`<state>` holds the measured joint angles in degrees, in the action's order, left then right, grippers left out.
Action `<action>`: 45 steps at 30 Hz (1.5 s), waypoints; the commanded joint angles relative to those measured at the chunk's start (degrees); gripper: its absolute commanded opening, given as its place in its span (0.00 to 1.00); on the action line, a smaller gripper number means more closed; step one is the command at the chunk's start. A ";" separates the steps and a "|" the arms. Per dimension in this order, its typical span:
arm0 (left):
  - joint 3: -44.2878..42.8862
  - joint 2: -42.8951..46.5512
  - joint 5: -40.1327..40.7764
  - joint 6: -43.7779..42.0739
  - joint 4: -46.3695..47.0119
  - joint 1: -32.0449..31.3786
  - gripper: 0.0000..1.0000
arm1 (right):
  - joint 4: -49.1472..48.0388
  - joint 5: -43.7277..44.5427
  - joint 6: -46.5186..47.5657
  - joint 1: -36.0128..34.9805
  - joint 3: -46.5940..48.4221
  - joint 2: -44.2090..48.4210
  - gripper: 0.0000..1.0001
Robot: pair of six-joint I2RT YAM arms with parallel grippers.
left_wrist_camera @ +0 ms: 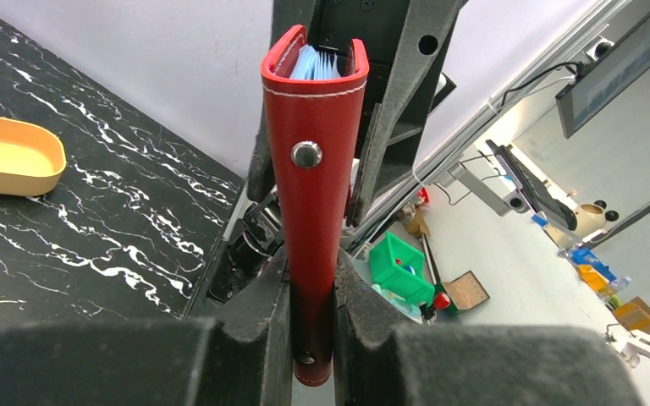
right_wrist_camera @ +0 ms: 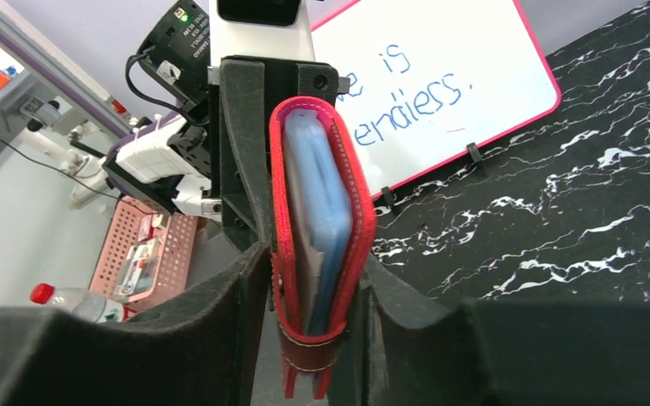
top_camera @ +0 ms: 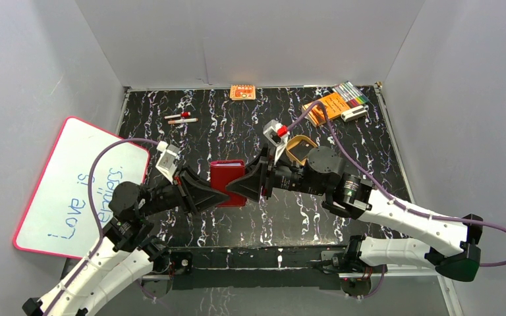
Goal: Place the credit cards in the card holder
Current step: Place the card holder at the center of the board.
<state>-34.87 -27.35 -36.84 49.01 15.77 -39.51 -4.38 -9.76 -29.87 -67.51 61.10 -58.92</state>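
Observation:
The card holder (top_camera: 227,176), a dark red folded wallet, hangs on edge above the middle of the table, between both grippers. My left gripper (top_camera: 219,195) is shut on its spine end (left_wrist_camera: 315,194), just below the snap stud. From the other side my right gripper (right_wrist_camera: 313,262) is opening around it, both fingers against its flaps (right_wrist_camera: 322,211). Pale blue sleeves (right_wrist_camera: 330,203) show inside, with a thin greyish flat edge (right_wrist_camera: 307,279) beside them; I cannot tell whether that is a card. No loose credit cards are in view.
A tan oval tray (top_camera: 301,148) lies just behind the right arm. At the back stand a small orange box (top_camera: 242,92), an orange booklet (top_camera: 326,107) and markers (top_camera: 350,92). Two pens (top_camera: 181,118) lie back left. A pink-framed whiteboard (top_camera: 79,187) leans at the left.

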 commanded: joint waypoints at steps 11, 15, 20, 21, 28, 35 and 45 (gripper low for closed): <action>-3.29 1.73 -0.92 -0.48 2.20 -0.12 0.00 | -2.04 1.85 0.98 0.29 -2.53 9.30 0.68; -2.95 1.91 -1.19 0.29 3.94 -0.13 0.00 | -3.17 -0.35 0.31 0.31 -3.45 9.25 0.63; -2.16 2.30 -1.52 1.98 6.81 -0.13 0.00 | -4.44 -1.74 -0.47 0.29 -3.64 7.70 0.68; -2.29 2.38 -1.49 1.98 6.85 -0.12 0.00 | -4.75 -1.75 -0.65 0.29 -3.93 7.58 0.69; -2.37 2.54 -1.14 2.35 7.11 -0.13 0.00 | -5.98 -3.84 -1.61 0.27 -4.68 6.46 0.67; -1.96 1.53 -1.43 3.16 8.50 -0.13 0.00 | -7.86 -5.40 -2.55 0.35 -4.61 4.94 0.54; -1.42 1.03 -0.02 0.03 2.12 -0.13 0.14 | -12.77 -6.57 -5.44 0.29 -6.55 3.23 0.00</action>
<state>-35.64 -26.44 -37.12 51.37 20.60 -39.48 -10.72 -16.38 -33.61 -67.46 55.55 -54.85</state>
